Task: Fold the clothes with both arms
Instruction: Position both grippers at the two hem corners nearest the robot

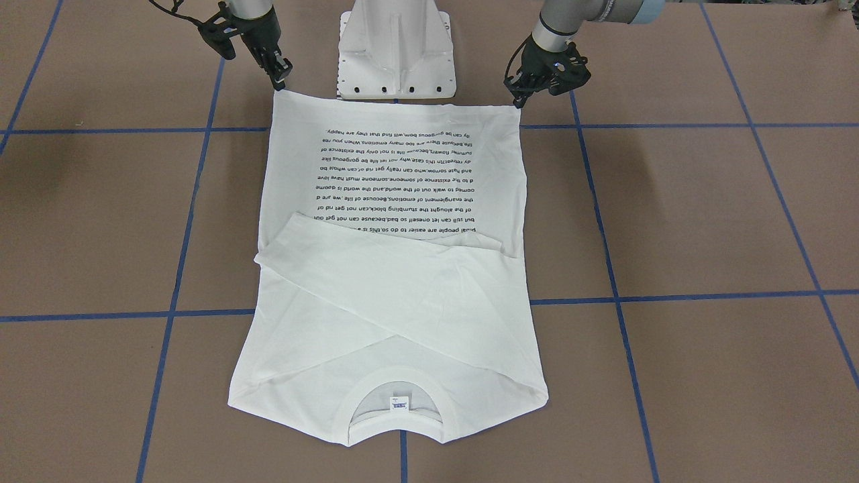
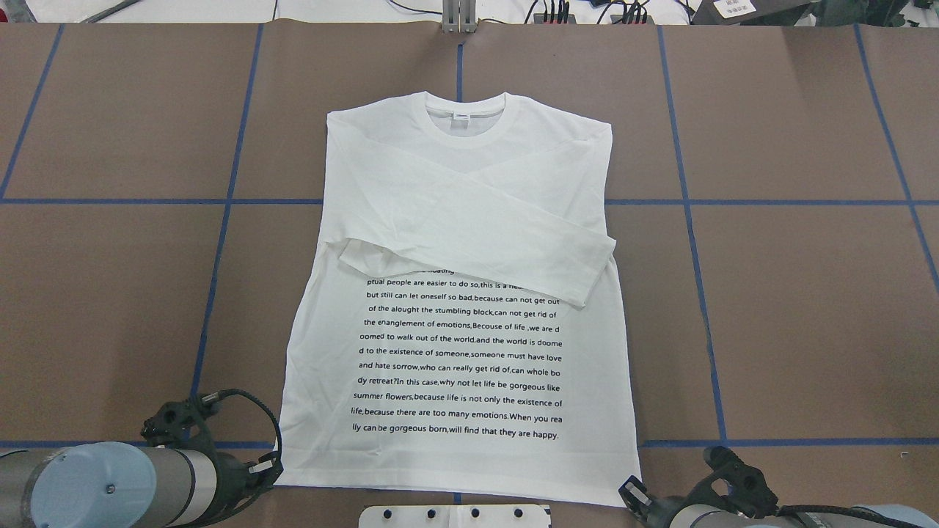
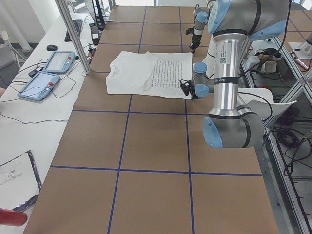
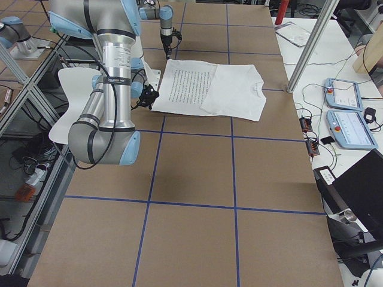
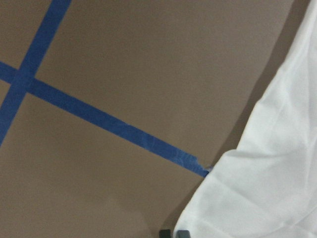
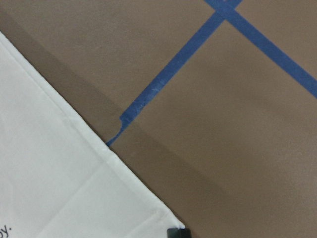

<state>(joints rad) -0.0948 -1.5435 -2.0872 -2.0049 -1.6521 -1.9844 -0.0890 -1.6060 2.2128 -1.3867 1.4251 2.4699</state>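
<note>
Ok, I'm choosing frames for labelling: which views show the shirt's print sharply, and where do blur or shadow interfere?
Overhead view: evenly lit, print on the shirt sharp, readable. Front-facing view: sharp, print upside down. Left wrist view: soft focus, dark shadow beside the cloth edge. Right wrist view: crisper, shadow band along the hem. Side views: print unreadably small.

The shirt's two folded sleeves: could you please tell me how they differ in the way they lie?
The top sleeve runs from the shoulder on the robot's left to a cuff at the right edge of the shirt; the under sleeve runs the opposite way. The top sleeve shows along its whole length; the under sleeve is partly hidden beneath it. Both are white and lie flat, crossed over the chest.
</note>
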